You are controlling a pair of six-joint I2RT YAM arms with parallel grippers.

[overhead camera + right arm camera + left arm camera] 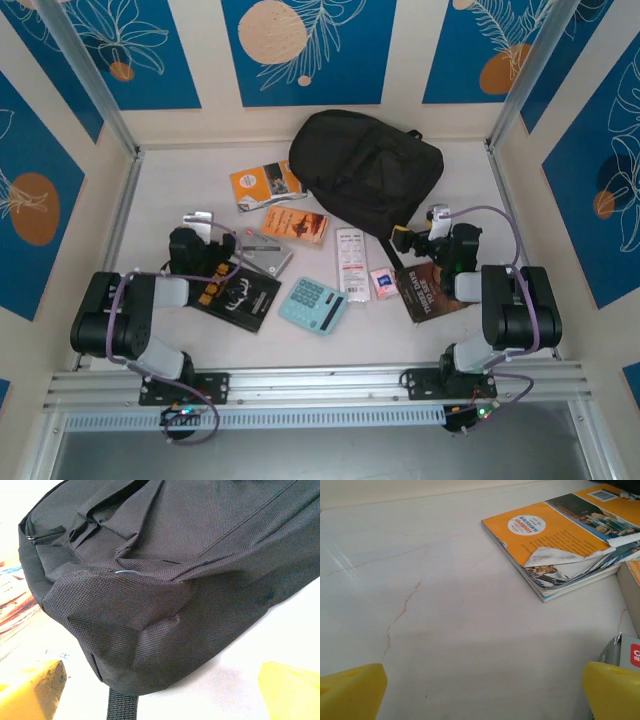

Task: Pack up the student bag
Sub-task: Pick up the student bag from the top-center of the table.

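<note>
Your left gripper point(481, 697) stands wide open, with nothing between its yellow fingertips point(351, 690) but bare table point(445, 615). Ahead of it and off to the right lies an orange book point(555, 535), its cover corner curled up. Your right gripper point(162, 692) is spread just as wide and holds nothing. The student bag point(165, 580) lies flat on the table directly in front of it, close by, with a black strap point(121, 707) trailing back between the fingers.

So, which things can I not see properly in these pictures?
Large black fabric backpack: zippers open or shut, too dark and small in top view.
Flat black-covered book: partly under the left arm, top view.
Orange paperback book: cut off by right edge, left wrist view.
</note>
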